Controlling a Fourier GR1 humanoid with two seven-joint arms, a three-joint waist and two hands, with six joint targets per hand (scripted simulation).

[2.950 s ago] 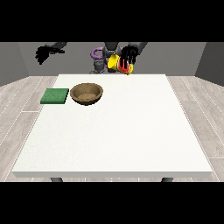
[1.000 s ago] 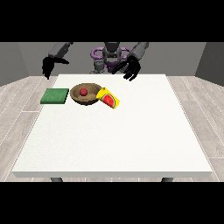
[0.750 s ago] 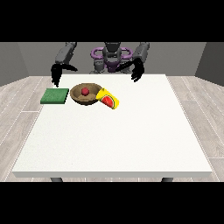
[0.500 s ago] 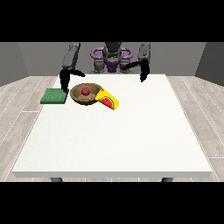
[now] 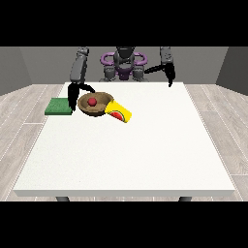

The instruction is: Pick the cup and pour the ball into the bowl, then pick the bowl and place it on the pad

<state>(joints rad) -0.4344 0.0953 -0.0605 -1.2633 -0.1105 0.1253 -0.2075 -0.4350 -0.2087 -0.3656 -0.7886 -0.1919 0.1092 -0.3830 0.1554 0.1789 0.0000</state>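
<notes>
On the white table (image 5: 126, 155) are one brown bowl (image 5: 95, 104) holding one red ball (image 5: 91, 101), one yellow cup (image 5: 119, 113) lying on its side against the bowl, and one green pad (image 5: 59, 106) beside it. The hand at the view's left (image 5: 75, 92) curls at the bowl's rim; whether it grips cannot be told. The hand at the view's right (image 5: 169, 75) hangs released, holding nothing.

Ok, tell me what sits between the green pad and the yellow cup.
In the front view the brown bowl with the red ball lies between the green pad and the tipped yellow cup; the robot hand at the view's left hangs by its rim.
</notes>
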